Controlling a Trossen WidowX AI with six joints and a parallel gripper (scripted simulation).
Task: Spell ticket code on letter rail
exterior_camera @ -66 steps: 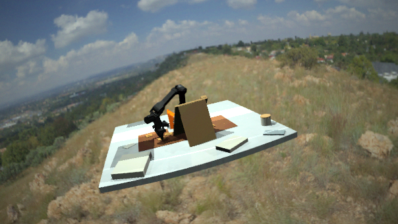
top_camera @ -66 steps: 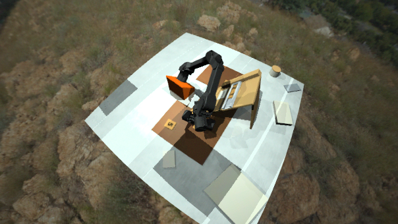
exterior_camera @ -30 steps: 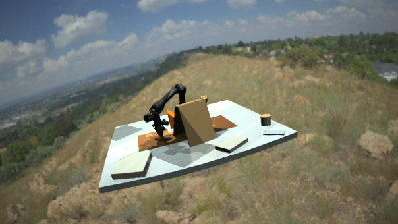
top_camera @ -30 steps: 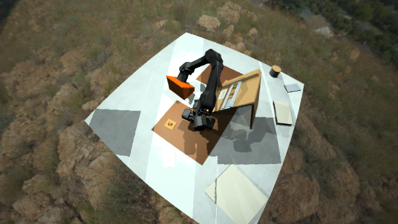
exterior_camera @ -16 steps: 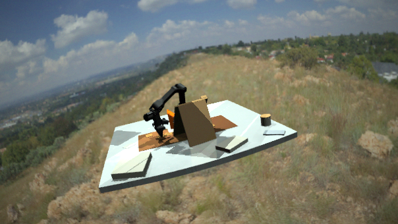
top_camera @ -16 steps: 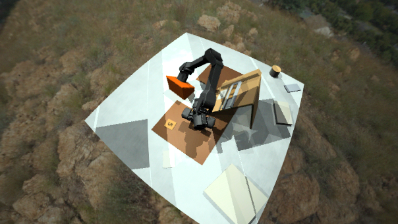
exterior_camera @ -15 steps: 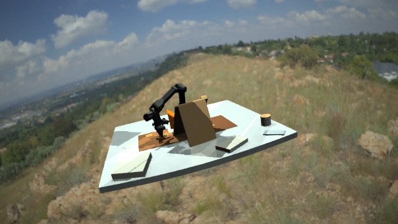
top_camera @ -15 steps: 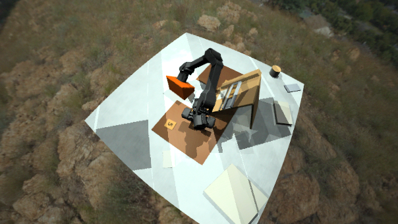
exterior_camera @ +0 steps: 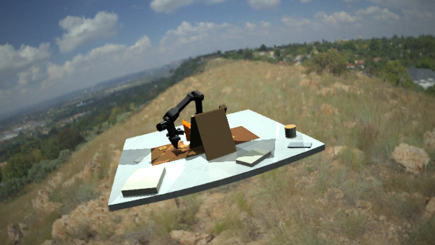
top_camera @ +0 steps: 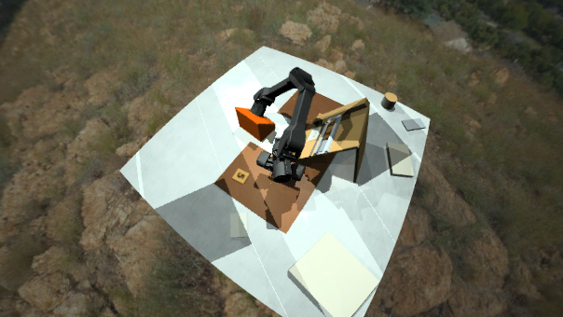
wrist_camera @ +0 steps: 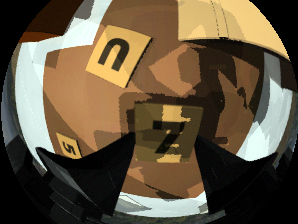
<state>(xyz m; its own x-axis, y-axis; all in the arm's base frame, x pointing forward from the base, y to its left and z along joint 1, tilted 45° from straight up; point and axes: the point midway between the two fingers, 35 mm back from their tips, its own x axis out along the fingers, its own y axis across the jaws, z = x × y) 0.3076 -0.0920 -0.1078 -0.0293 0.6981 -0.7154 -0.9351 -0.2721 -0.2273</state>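
My gripper (top_camera: 282,175) (exterior_camera: 176,145) (wrist_camera: 166,138) is over the brown mat (top_camera: 285,216) (wrist_camera: 70,102), shut on a tan tile (wrist_camera: 172,112) whose mark looks like a 7 or Z. Whether that tile is off the mat is unclear. A tile with a U-shaped mark (wrist_camera: 119,56) lies beyond it, towards the orange block. A tile marked 5 (top_camera: 240,175) (wrist_camera: 68,146) lies near the mat's corner. The tan board (top_camera: 360,123) (exterior_camera: 216,135) stands tilted, its back to the exterior view. Its pale rail (top_camera: 327,136) is partly hidden by the arm; its contents and the ticket's print are unreadable.
An orange block (top_camera: 254,125) (exterior_camera: 186,127) stands beside the arm. A dark cylinder with a tan top (top_camera: 389,100) (exterior_camera: 290,130), a grey plate (top_camera: 413,124) (exterior_camera: 299,145) and a pale slab (top_camera: 400,160) (exterior_camera: 253,158) lie behind the board. A larger slab (top_camera: 333,275) (exterior_camera: 144,181) is near the edge.
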